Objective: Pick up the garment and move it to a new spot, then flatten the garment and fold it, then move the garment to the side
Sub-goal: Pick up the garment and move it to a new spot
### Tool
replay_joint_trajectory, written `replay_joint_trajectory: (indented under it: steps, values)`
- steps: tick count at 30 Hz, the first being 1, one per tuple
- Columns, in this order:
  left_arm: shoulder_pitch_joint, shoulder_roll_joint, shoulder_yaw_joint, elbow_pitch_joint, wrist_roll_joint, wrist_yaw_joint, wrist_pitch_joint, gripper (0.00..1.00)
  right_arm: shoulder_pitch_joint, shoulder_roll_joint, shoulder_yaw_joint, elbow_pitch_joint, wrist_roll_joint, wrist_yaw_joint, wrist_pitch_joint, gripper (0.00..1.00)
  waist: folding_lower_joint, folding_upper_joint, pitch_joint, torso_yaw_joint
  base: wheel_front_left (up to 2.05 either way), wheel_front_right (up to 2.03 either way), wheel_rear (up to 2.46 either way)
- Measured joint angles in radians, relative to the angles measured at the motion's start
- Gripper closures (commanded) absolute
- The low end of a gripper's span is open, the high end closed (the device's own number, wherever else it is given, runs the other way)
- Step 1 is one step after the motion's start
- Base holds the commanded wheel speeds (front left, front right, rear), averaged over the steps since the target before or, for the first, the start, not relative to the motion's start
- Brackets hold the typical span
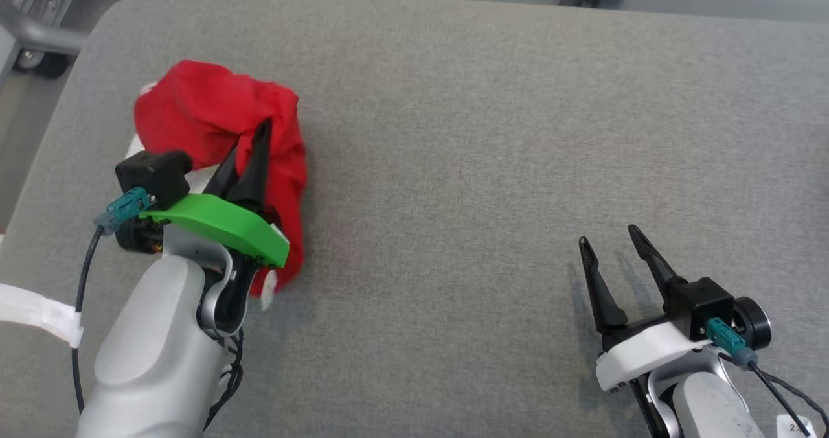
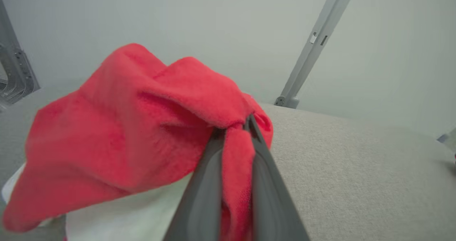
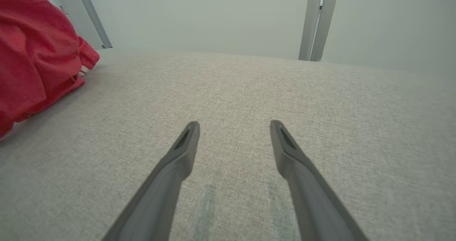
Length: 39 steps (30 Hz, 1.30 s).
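Observation:
The garment [image 1: 207, 111] is a crumpled heap of red cloth with some white underneath, lying at the left of the grey padded table [image 1: 492, 133]. My left gripper [image 1: 254, 140] is shut on a fold of it; in the left wrist view red cloth [image 2: 142, 127] is pinched between the two dark fingers [image 2: 210, 184] up to their tips. My right gripper [image 1: 609, 238] hovers open over bare table at the lower right, far from the cloth. In the right wrist view its fingers [image 3: 178, 162] stand apart, and the garment [image 3: 35, 55] shows at the far left.
The table's rounded far-left corner [image 1: 123, 10] lies just beyond the garment, with grey metal frame parts [image 1: 32, 30] off the edge. Upright frame posts [image 3: 317, 20] stand behind the table's far edge.

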<state>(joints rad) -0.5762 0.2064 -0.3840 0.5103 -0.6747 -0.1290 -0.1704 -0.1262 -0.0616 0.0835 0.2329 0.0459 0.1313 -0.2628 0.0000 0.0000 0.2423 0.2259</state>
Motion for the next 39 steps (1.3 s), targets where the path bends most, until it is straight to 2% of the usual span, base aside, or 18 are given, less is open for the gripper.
replay_joint_trajectory:
  steps: [5, 11, 17, 20, 24, 29, 33, 34, 35, 36, 39]
  values:
    - [0.034, -0.009, -0.036, -0.263, -0.014, 0.015, 0.076, 1.0, 0.033, 0.008, -0.011, -0.007, 0.018, 0.0, 0.0, 0.0, 0.0, 0.0, -0.055, -0.074, 0.0, 0.0, 0.0]
    - [0.098, -0.045, -0.114, -0.548, -0.016, 0.085, 0.193, 1.0, 0.062, 0.01, -0.024, -0.014, 0.038, 0.0, 0.0, 0.0, 0.0, 0.0, -0.098, -0.197, 0.0, 0.0, 0.0]
    - [0.154, -0.067, -0.192, -0.659, -0.007, 0.141, 0.285, 1.0, 0.078, 0.01, -0.027, -0.02, 0.073, 0.0, 0.0, 0.0, 0.0, 0.0001, -0.121, -0.327, 0.0, 0.0, 0.0]
    - [0.172, -0.074, -0.209, -0.619, -0.003, 0.158, 0.297, 1.0, 0.085, 0.01, -0.033, -0.02, 0.085, 0.0, 0.0, 0.0, 0.0, 0.0, -0.127, -0.387, 0.0, 0.0, 0.0]
    - [0.197, -0.07, -0.214, -0.454, -0.012, 0.158, 0.296, 1.0, 0.088, 0.01, -0.034, -0.02, 0.099, 0.0, 0.0, 0.0, 0.0, 0.0, -0.128, -0.454, 0.0, 0.0, 0.0]
    - [0.194, -0.076, -0.204, -0.177, -0.02, 0.122, 0.235, 1.0, 0.09, 0.01, -0.035, -0.019, 0.104, 0.0, 0.0, 0.0, 0.0, 0.0001, -0.121, -0.502, 0.0, 0.0, 0.0]
    - [0.167, -0.093, -0.202, -0.008, -0.014, 0.1, 0.164, 1.0, 0.085, 0.011, -0.037, -0.02, 0.103, 0.0, 0.0, 0.0, 0.0, 0.0001, -0.109, -0.499, 0.0, 0.0, 0.0]
    - [0.159, -0.105, -0.203, 0.014, -0.015, 0.093, 0.147, 0.89, 0.085, 0.011, -0.041, -0.021, 0.102, 0.0, 0.0, 0.0, 0.0, 0.0, -0.108, -0.494, 0.0, 0.0, 0.0]
    - [0.153, -0.116, -0.206, 0.031, -0.019, 0.084, 0.133, 0.55, 0.086, 0.011, -0.048, -0.02, 0.1, 0.0, 0.0, 0.0, 0.0, 0.0, -0.107, -0.487, 0.0, 0.0, 0.0]
    - [0.15, -0.123, -0.207, 0.041, -0.024, 0.078, 0.123, 0.0, 0.087, 0.01, -0.05, -0.018, 0.096, 0.0, 0.0, 0.0, 0.0, 0.0, -0.107, -0.481, 0.0, 0.0, 0.0]
    - [0.152, -0.131, -0.208, 0.044, -0.044, 0.065, 0.091, 0.0, 0.094, 0.011, -0.054, -0.011, 0.084, 0.0, 0.0, 0.0, 0.0, 0.0, -0.113, -0.454, 0.0, 0.0, 0.0]
